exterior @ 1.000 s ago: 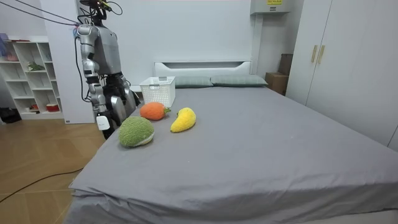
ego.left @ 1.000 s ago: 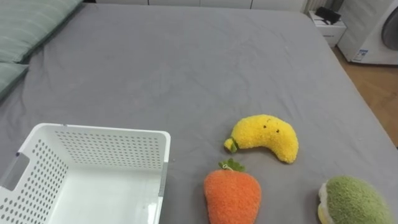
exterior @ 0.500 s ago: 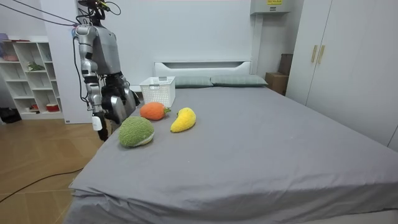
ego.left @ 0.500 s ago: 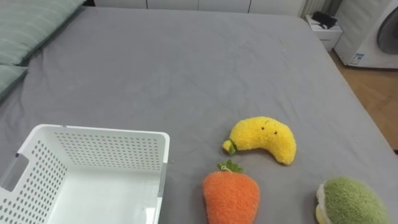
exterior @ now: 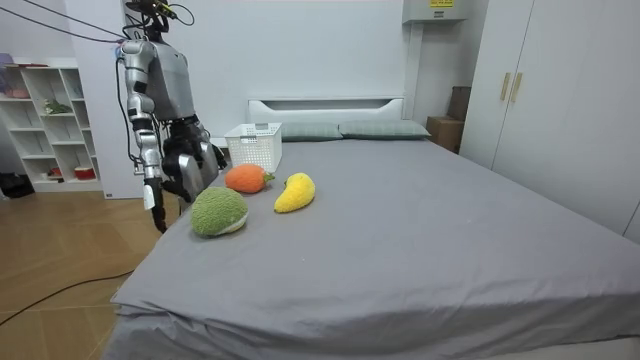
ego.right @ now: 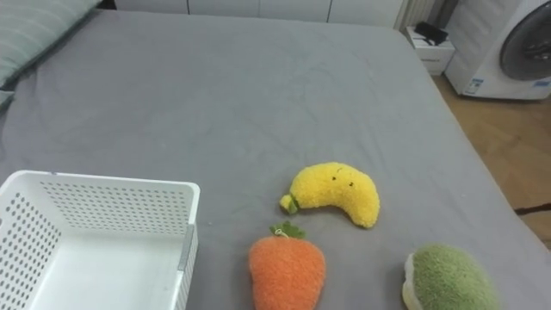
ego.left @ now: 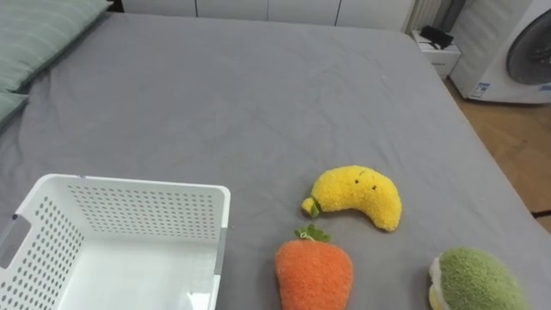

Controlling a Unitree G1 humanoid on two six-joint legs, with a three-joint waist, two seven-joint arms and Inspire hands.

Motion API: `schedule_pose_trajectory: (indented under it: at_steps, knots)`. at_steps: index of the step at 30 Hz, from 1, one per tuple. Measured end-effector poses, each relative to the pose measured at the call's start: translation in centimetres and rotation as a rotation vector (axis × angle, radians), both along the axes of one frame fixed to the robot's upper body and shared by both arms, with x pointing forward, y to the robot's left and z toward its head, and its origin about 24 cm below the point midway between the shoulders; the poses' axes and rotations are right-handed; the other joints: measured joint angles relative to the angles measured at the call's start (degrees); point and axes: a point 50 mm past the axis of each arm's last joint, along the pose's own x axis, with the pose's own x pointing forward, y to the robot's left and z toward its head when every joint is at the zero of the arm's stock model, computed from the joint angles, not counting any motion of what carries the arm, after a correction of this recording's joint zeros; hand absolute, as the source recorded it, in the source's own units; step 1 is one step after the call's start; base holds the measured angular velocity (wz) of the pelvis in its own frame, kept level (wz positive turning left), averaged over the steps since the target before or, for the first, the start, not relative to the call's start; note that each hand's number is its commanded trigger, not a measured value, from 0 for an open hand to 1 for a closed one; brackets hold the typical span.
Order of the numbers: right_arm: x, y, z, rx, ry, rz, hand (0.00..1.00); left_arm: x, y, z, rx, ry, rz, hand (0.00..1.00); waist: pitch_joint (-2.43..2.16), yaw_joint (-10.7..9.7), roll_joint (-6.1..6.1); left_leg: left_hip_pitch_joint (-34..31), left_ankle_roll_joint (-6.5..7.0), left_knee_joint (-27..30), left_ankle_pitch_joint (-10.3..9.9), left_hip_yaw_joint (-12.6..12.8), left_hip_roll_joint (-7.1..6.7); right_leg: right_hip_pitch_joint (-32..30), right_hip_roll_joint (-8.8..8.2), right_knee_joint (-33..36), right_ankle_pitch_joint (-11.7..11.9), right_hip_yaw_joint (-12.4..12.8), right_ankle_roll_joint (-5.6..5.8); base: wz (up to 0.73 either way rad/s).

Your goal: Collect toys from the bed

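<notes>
White walls (exterior: 330, 50) enclose wooden floor (exterior: 60, 270), a shelf unit (exterior: 40, 125) and wardrobe (exterior: 570, 110).

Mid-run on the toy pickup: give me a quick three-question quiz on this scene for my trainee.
1. True or false: the orange carrot lies inside the white basket.
2. Which toy lies nearest the basket? A) yellow banana B) orange carrot C) green plush
3. Fill in: all three toys lie on a grey ____.
Key: 1 false; 2 B; 3 bed.
</notes>
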Motion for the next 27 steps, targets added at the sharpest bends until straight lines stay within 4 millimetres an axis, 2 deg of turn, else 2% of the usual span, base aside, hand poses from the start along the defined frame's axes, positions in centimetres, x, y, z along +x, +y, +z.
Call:
schedule_pose_trajectory:
  at_steps: [6, 7, 9, 12, 13, 18, 23, 27]
  knots:
    - [3.5, -1.0, 1.4, -0.15, -0.027, 0.142, 0.0, 0.0, 0.0, 0.0, 0.002, -0.002, -0.014, 0.0, -0.07, 0.68, -0.16, -0.09, -0.02, -0.16, 0.02, 0.55, 0.02, -0.76, 0.08, 0.51, 0.01, 0.72, -0.01, -0.06]
    - [4.6, -1.2, 1.9, -0.193, -0.054, 0.186, 0.0, 0.0, -0.1, 0.0, 0.0, 0.001, -0.017, 0.0, 0.06, 0.62, 0.12, -0.13, -0.01, -0.17, 0.02, 0.62, 0.02, -0.81, 0.07, 0.81, 0.01, 0.88, -0.01, -0.09]
    - [7.3, -1.5, 3.5, -0.28, -0.134, 0.256, 0.0, 0.1, -0.1, 0.0, 0.001, 0.003, -0.036, 0.0, 0.03, 0.81, 0.1, -0.62, 0.0, -0.14, 0.02, 0.93, 0.03, -1.71, 0.08, 1.05, 0.02, 1.17, -0.01, -0.08]
    - [9.5, -1.4, 5.1, -0.367, -0.217, 0.331, 0.0, 0.3, -0.3, -0.1, -0.003, 0.005, -0.062, 0.0, 0.0, 0.79, 0.23, -1.19, 0.0, 0.07, 0.03, 0.94, 0.07, -2.19, 0.08, 1.04, 0.05, 1.16, -0.03, -0.01]
    - [10.4, -1.4, 5.8, -0.402, -0.254, 0.353, 0.0, 0.4, -0.4, -0.1, -0.005, 0.0, -0.063, 0.0, -0.26, 1.06, 0.21, -1.14, 0.0, 0.1, 0.03, 0.92, 0.09, -2.21, 0.07, 1.08, 0.04, 1.05, -0.03, 0.0]
    - [14.5, -0.1, 9.6, -0.538, -0.433, 0.482, 0.0, 0.8, -0.5, -0.1, -0.007, -0.011, -0.077, 0.0, -0.04, 2.44, 0.59, -0.8, 0.0, 0.03, 0.03, 0.9, 0.16, -2.05, 0.1, 1.07, 0.08, 0.98, -0.07, 0.0]
    - [16.6, 1.8, 11.4, -0.564, -0.532, 0.59, 0.0, 0.6, -0.7, -0.1, -0.011, 0.004, -0.093, 0.0, -0.01, 2.66, 0.56, -0.42, 0.0, -0.17, 0.03, 0.78, 0.15, -1.59, 0.07, 1.07, 0.08, 0.72, -0.06, 0.01]
    - [17.3, 2.8, 12.2, -0.568, -0.584, 0.632, 0.0, 0.7, -0.7, -0.1, -0.008, 0.006, -0.098, 0.0, -0.01, 3.0, 0.5, -0.4, -0.01, -0.14, 0.03, 0.73, 0.16, -1.03, 0.04, 1.11, 0.08, 0.57, -0.06, 0.0]
